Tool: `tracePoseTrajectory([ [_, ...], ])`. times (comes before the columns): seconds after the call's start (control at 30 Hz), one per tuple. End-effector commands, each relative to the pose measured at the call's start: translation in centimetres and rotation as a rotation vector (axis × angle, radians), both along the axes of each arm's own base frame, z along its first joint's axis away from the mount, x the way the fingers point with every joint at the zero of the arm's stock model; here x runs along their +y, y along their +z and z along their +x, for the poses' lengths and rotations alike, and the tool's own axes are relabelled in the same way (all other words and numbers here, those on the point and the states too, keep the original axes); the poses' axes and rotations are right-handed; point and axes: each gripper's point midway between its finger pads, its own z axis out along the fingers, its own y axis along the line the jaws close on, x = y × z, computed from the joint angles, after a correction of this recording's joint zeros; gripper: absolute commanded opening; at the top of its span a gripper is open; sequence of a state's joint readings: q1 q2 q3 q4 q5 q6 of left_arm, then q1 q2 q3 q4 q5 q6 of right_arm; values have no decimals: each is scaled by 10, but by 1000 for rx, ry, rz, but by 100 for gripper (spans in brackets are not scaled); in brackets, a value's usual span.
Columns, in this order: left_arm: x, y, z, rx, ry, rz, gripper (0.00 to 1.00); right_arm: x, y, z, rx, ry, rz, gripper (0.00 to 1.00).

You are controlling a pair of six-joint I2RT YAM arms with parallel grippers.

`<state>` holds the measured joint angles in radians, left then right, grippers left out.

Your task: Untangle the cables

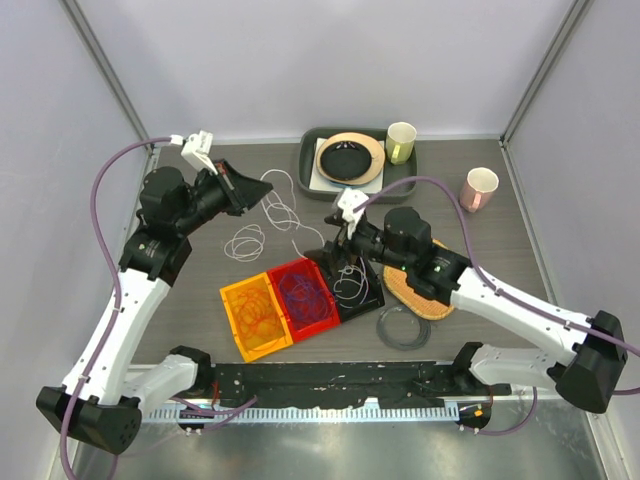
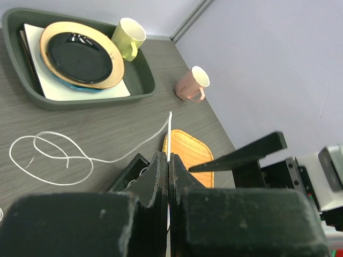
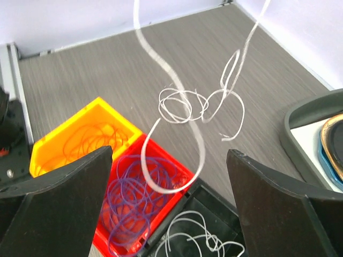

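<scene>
The left pincer (image 2: 169, 160) pinches a thin white cable (image 2: 51, 155); the right pincer (image 3: 169, 158) gapes open. The cable looks light and limp, best gripped beside its knot (image 3: 182, 104).

At the far edge of my worktop (image 1: 200, 300) sits a grey-green tray (image 1: 305, 160). It holds a white square (image 1: 318, 178) under a tan plate (image 1: 372, 160) with a black dish (image 1: 346, 160) on top. A yellow-green mug (image 1: 400, 142) stands in the tray's right corner. A pink mug (image 1: 478, 188) stands outside it to the right, on the bare wood grain. Nearer me, a yellow bin (image 1: 231, 325), a red bin (image 1: 316, 327) and a black bin (image 1: 366, 308) touch in a slanted row. An orange woven mat (image 1: 410, 295) lies just right of them, with a clear ring (image 1: 381, 330) beside it.
</scene>
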<state>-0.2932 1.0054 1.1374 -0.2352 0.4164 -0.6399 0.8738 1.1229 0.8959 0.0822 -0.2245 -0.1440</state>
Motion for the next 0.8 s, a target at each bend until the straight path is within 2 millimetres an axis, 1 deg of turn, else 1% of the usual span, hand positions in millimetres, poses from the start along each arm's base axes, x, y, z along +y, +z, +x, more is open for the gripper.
tracePoseTrajectory([
  [0.0,-9,22,-9,-107,-65,-3,0,12,56,19,58,-87,136,93],
  [0.03,-9,22,-9,-107,-67,-1,0,21,48,20,103,-71,119,93],
  [0.07,-11,22,-10,-110,-73,0,0,24,41,23,125,-75,90,93],
  [0.1,-10,22,-10,-111,-73,1,0,27,54,30,110,-91,106,93],
  [0.13,-11,22,-10,-111,-75,1,0,24,44,40,128,-147,71,93],
  [0.17,-11,23,-12,-115,-76,2,0,27,23,50,165,-189,16,93],
  [0.2,-11,22,-11,-115,-75,3,0,29,26,57,164,-213,10,93],
  [0.23,-11,23,-12,-118,-73,3,0,31,17,61,180,-224,-16,93],
  [0.27,-11,23,-12,-120,-75,5,0,34,2,63,207,-226,-57,93],
  [0.33,-11,23,-11,-120,-69,5,0,41,-6,61,234,-194,-72,91],
  [0.37,-11,22,-11,-116,-71,5,0,46,-9,55,250,-154,-70,90],
  [0.4,-12,22,-11,-114,-72,5,0,51,-16,52,269,-131,-73,88],
  [0.47,-12,21,-11,-110,-74,5,0,58,-17,49,290,-101,-52,78],
  [0.57,-13,19,-10,-107,-72,7,0,64,-23,44,327,-66,-47,41],
  [0.6,-13,18,-10,-104,-72,8,0,65,-23,43,334,-63,-44,2],
  [0.7,-11,14,-6,-96,-50,15,0,62,-20,46,340,-93,-30,1],
  [0.77,-7,9,-2,-78,-20,23,0,59,-13,46,330,-109,-13,1],
])
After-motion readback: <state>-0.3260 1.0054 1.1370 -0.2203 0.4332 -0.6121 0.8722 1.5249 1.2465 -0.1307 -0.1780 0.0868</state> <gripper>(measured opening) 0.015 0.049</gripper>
